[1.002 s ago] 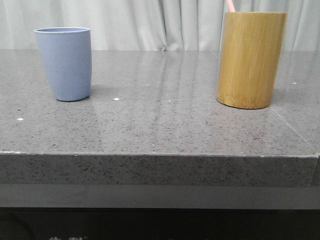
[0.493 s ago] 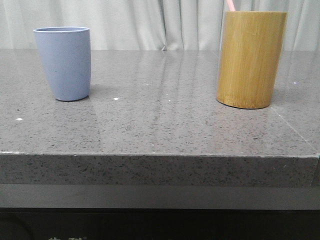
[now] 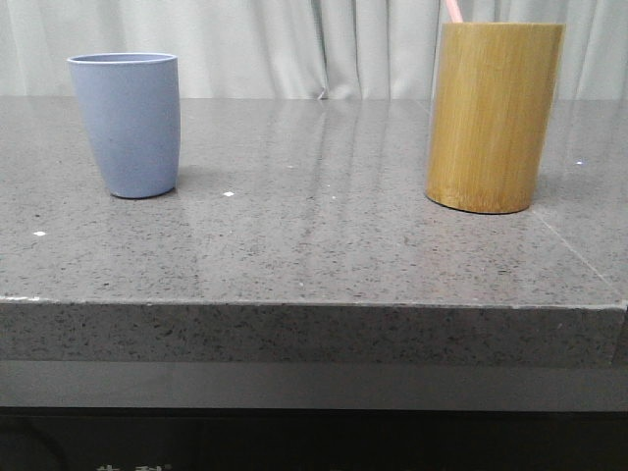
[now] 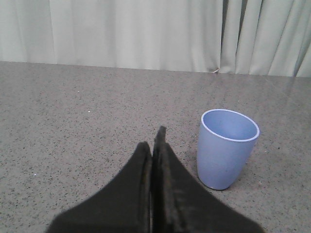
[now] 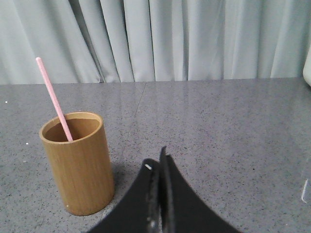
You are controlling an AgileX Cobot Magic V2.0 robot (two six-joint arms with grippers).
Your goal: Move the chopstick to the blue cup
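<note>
Two cups stand well apart on the grey stone table (image 3: 314, 255), with bare surface between them reaching to its front edge. The chopstick (image 5: 53, 97) leans inside the bamboo cup (image 3: 494, 116), tip above the rim. The blue cup (image 3: 126, 123) stands upright. Left gripper (image 4: 152, 145) and right gripper (image 5: 159, 167) are both clenched, holding nothing.

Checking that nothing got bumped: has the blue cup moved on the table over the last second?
No. The blue cup stands in the same spot in the front view, equally far from the bamboo cup and the table's front edge.
</note>
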